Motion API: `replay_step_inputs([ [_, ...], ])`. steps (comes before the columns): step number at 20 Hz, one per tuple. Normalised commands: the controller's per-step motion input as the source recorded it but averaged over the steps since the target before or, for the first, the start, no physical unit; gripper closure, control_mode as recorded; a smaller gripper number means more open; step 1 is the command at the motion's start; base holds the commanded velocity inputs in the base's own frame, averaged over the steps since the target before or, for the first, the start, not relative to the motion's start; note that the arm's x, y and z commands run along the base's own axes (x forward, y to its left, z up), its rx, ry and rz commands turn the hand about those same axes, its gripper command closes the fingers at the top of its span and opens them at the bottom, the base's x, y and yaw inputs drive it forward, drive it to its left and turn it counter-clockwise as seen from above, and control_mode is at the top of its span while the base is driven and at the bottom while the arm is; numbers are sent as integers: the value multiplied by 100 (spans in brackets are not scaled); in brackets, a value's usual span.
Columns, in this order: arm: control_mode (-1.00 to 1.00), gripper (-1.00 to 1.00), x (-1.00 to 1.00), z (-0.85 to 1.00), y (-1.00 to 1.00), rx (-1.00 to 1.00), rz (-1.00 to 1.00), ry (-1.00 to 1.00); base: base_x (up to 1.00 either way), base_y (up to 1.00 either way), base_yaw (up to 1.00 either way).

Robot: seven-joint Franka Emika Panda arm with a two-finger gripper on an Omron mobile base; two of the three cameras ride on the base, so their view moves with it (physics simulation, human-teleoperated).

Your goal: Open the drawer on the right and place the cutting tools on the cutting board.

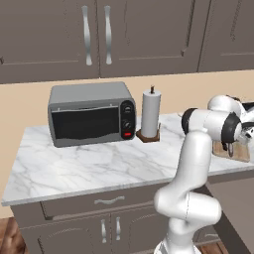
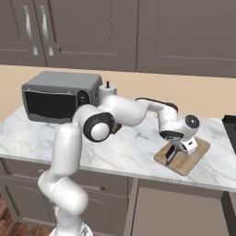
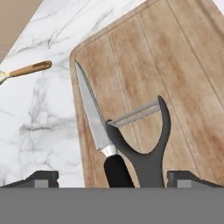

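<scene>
Lying on cutting board (image 3: 175,65) — knife (image 3: 94,118), forked peeler (image 3: 148,148); gripper (image 3: 111,179) spread apart.

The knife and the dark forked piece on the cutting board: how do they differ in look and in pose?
The knife has a long, narrow silvery blade ending in one point and a round black handle; the dark forked piece is dark all over and splits into two prongs with a thin grey bar across. The knife's blade is straight and slants toward the board's edge, while the forked piece curves and spreads wide. Both lie flat on the cutting board, with their handles side by side.
</scene>
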Motion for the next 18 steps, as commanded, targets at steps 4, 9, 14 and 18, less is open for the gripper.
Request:
replay_step_inputs([
  [4, -100, -100, -3, 68, 0, -12, -15, -9, 0, 0, 0],
  [9, -100, -100, -16, 80, 3, -12, -13, -3, 0, 0, 0],
  [14, -100, -100, -84, 83, 14, -8, -5, 1, 0, 0, 0],
  [18, -100, -100, -100, 54, 32, -9, -1, 8, 0, 0, 0],
])
